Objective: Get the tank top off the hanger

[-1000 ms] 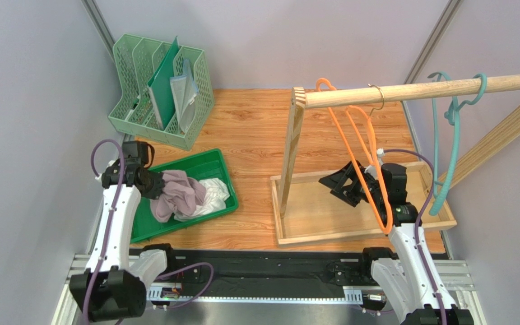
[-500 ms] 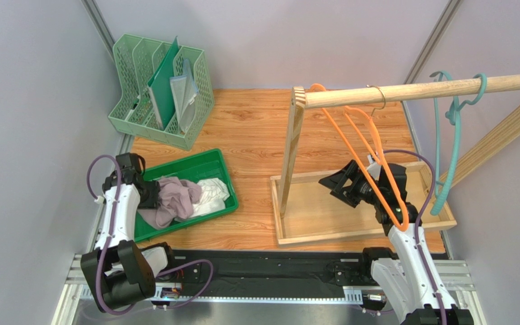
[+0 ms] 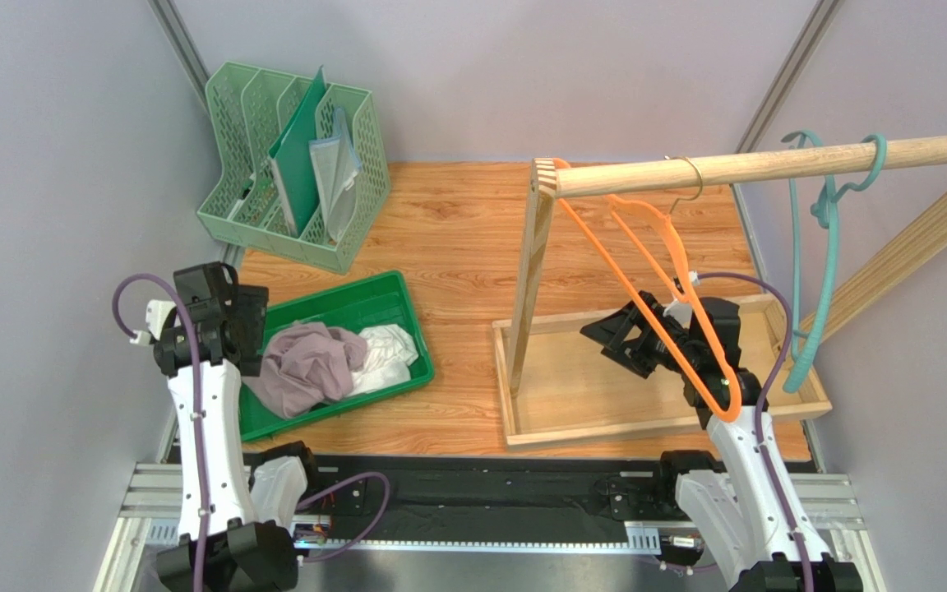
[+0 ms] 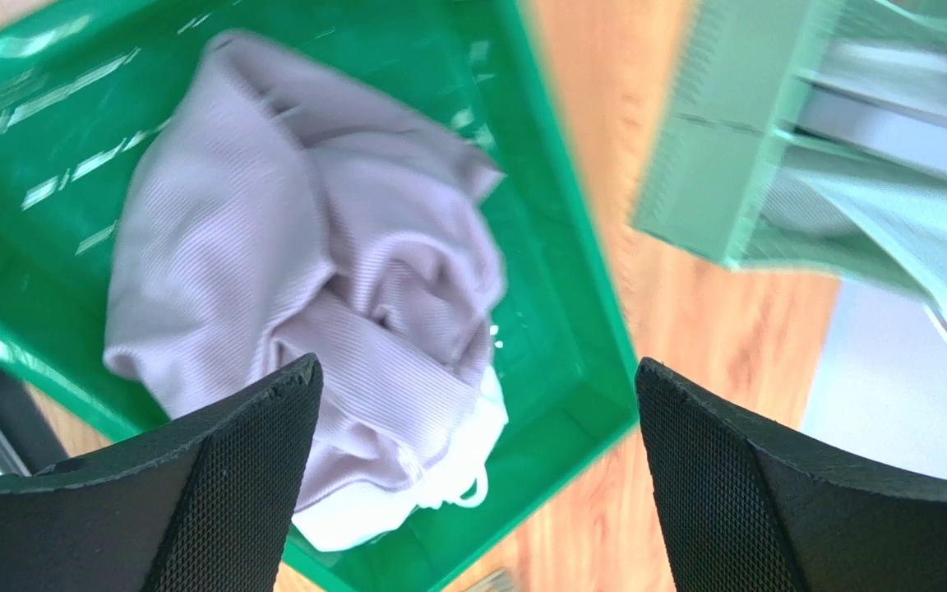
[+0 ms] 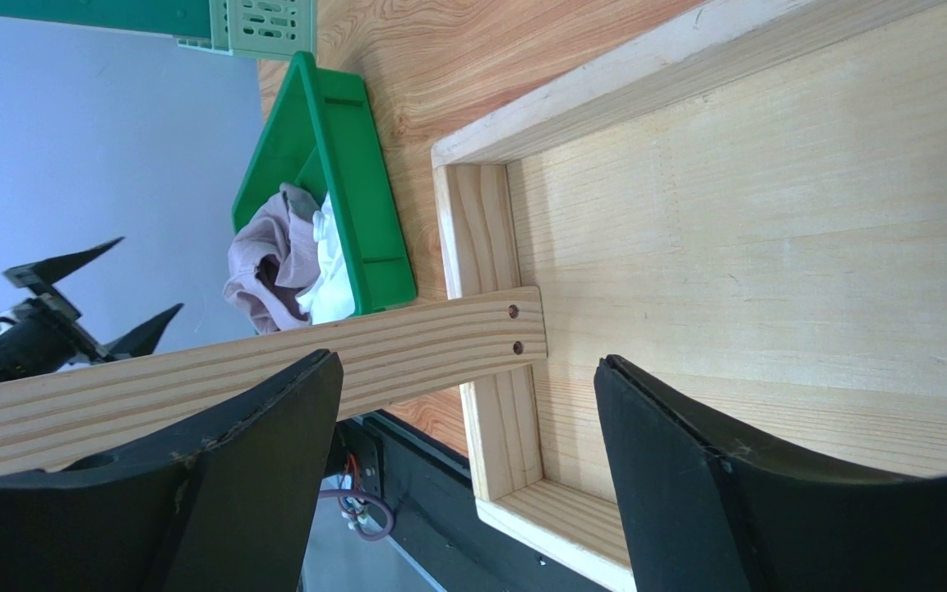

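Our left arm stands tall at the near-left corner of the table, the left gripper angled down, fingers spread wide and empty. Our right gripper reaches leftward, jaws parted, nothing held.

Enclosed by plain lilac-grey walls with metal corner posts. Floored with a wood-grain tabletop, evenly lit. Edged nearside by an aluminium rail.

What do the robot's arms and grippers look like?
The left arm and right arm are white tubes with black joints. A purple cable loops along each. The left gripper and right gripper are black, each with two pointed fingers; the left one's have a bumpy grid surface.
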